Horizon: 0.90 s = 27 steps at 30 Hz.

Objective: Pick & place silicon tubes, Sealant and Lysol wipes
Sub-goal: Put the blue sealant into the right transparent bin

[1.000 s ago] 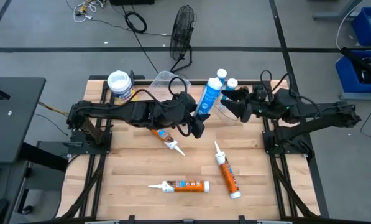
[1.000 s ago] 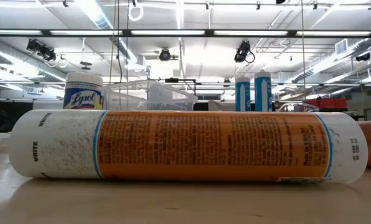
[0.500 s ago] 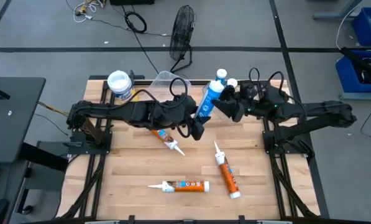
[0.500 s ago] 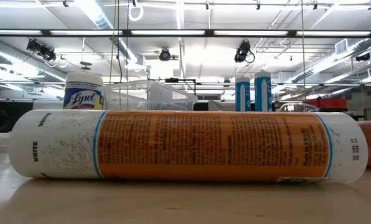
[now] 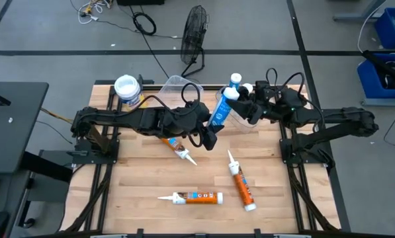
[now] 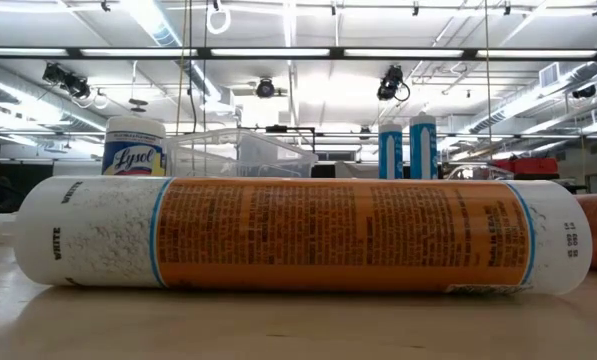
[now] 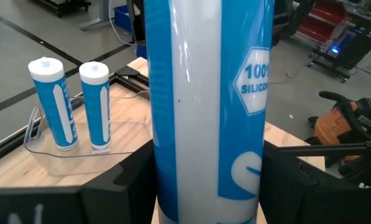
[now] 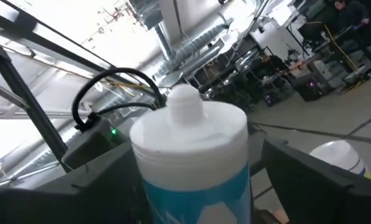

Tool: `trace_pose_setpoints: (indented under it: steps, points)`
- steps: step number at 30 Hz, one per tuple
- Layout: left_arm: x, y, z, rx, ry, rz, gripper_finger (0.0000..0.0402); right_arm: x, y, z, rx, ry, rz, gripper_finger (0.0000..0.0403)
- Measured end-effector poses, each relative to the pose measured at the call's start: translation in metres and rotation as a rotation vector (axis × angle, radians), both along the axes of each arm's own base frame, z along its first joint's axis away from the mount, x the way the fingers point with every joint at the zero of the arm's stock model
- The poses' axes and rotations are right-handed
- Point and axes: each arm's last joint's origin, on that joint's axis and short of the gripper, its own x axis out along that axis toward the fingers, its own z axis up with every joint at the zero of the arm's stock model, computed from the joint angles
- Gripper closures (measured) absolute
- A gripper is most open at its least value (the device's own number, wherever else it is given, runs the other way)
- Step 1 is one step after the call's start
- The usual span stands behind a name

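Observation:
My left gripper (image 5: 210,132) is shut on a blue-and-white silicone tube (image 5: 219,109) that stands tilted above the table's far middle. My right gripper (image 5: 241,106) is open, its fingers on either side of that tube's white capped top (image 8: 186,127); I cannot tell whether they touch it. Two more blue tubes (image 5: 235,82) stand upright on their bases in a clear tray (image 7: 61,152). The yellow Lysol wipes canister (image 5: 128,90) stands upright at the far left. Three orange tubes (image 5: 177,147) (image 5: 241,184) (image 5: 196,197) lie on the table. My left gripper pinches the blue tube's lower body (image 7: 204,186) between its two fingers (image 7: 126,183), which lie across the tube. The tube is lifted clear of the table and rises from the fingers, its capped end leaning toward the table's far right.
The clear tray (image 5: 240,119) lies just beyond the held tube. An orange tube (image 6: 288,235) lies close in front of the low camera and hides most of the table. A fan (image 5: 194,30) stands on the floor behind the table. The near table has bare wood (image 5: 137,172).
My right gripper has gone toward the table's left, up to the held blue tube's capped top, and now has its fingers on either side of it. The tube and my left gripper have kept still.

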Motion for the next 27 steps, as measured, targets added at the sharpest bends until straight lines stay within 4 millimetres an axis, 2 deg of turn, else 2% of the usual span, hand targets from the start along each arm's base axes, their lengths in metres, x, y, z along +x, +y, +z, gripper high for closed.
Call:
trace_pose_setpoints:
  steps: [12, 19, 27]
  points:
    - [0.0003, 0.0011, -0.0007, 0.0, 0.003, 0.005, 0.0184, 0.002, -0.0009, -0.0004, 0.006, -0.01, -0.026, 0.0182]
    - [0.0003, 0.002, -0.0005, 0.0, 0.002, 0.008, 0.018, 0.0019, -0.0012, 0.0002, -0.009, -0.015, -0.046, 0.0187]
    - [0.0001, 0.0028, -0.0011, 0.015, 0.015, 0.004, 0.0116, 0.0018, -0.0015, 0.0001, -0.038, -0.011, -0.068, 0.0189]
